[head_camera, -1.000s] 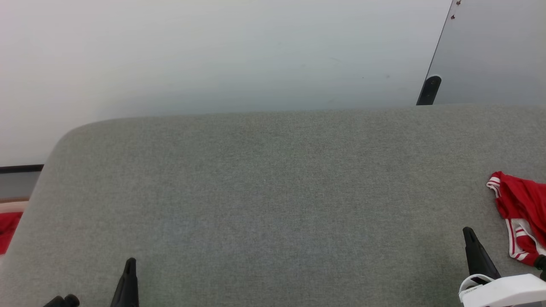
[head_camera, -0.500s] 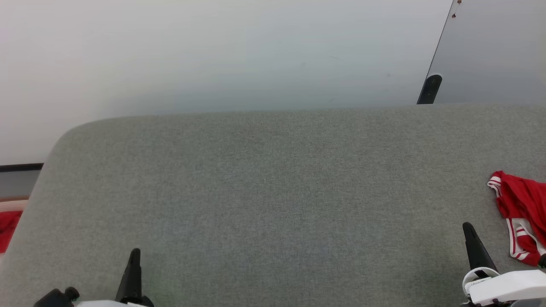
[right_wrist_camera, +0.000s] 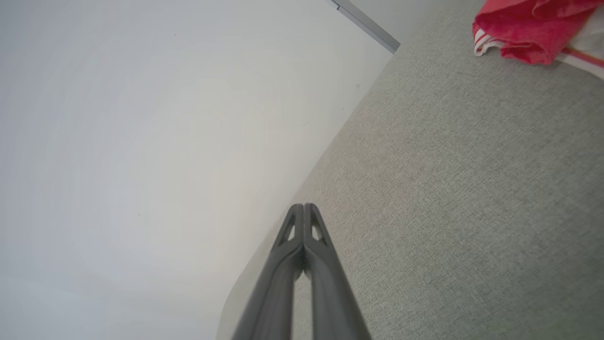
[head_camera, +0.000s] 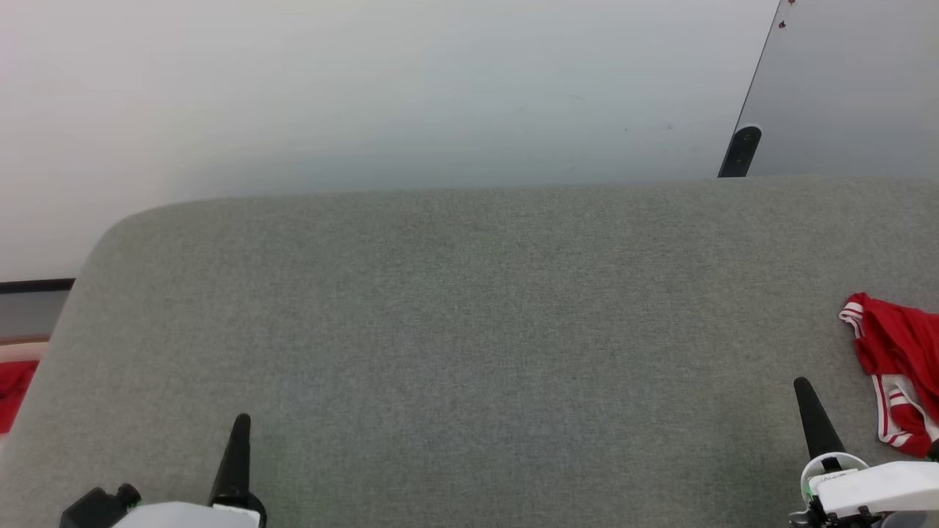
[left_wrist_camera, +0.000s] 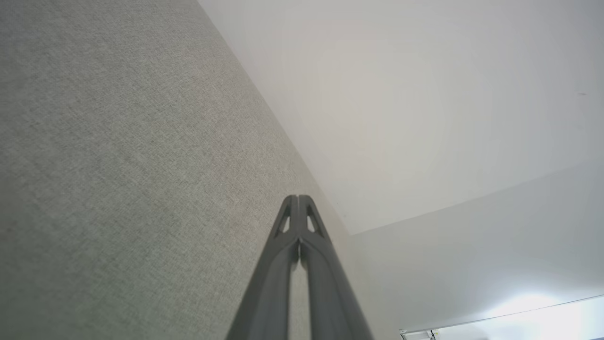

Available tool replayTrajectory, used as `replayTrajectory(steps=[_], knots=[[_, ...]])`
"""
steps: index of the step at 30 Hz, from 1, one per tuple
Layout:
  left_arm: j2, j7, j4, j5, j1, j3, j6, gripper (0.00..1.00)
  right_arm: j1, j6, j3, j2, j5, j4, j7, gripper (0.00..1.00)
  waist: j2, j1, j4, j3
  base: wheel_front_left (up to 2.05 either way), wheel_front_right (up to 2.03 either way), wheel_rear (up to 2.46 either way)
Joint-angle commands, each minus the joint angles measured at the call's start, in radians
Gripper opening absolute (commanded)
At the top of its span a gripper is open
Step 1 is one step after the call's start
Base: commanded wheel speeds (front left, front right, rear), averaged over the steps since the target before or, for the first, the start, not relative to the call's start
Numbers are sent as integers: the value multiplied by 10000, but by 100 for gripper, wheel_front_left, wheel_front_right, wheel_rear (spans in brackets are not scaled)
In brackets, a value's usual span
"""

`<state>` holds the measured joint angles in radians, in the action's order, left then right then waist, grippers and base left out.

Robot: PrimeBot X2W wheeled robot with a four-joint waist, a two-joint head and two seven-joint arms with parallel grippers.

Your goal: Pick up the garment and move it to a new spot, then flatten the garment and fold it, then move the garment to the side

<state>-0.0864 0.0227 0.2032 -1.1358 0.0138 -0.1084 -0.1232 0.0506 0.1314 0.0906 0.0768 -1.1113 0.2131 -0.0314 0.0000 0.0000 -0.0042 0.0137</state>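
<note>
The garment (head_camera: 896, 352), soft red cloth crumpled into folds with white-and-red striped trim, lies at the right edge of the grey woven surface (head_camera: 469, 330), its visible heap running near-to-far, just right of the right gripper (head_camera: 802, 384) but apart. That gripper and the left gripper (head_camera: 240, 421) are clenched, empty

The worktop (head_camera: 469, 308) has rough grey cloth on it. The garment (head_camera: 899, 341) is soft cloth. The wall (head_camera: 367, 88) looks smooth.
</note>
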Motion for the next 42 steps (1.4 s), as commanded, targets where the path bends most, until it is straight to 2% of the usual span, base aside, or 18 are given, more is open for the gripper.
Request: replayTrajectory(steps=[1,42], knots=[[-4,-77,-53,-302,-232,-46,-42,0,249,-6,49,-8,-295,-51,-51,0,0,0,2,-5,0,0,0],[264,-1009,289,-3500,-985,-63,-95,0,516,-11,194,-200,-3670,217,-620,0,0,0,28,-111,0,0,0]])
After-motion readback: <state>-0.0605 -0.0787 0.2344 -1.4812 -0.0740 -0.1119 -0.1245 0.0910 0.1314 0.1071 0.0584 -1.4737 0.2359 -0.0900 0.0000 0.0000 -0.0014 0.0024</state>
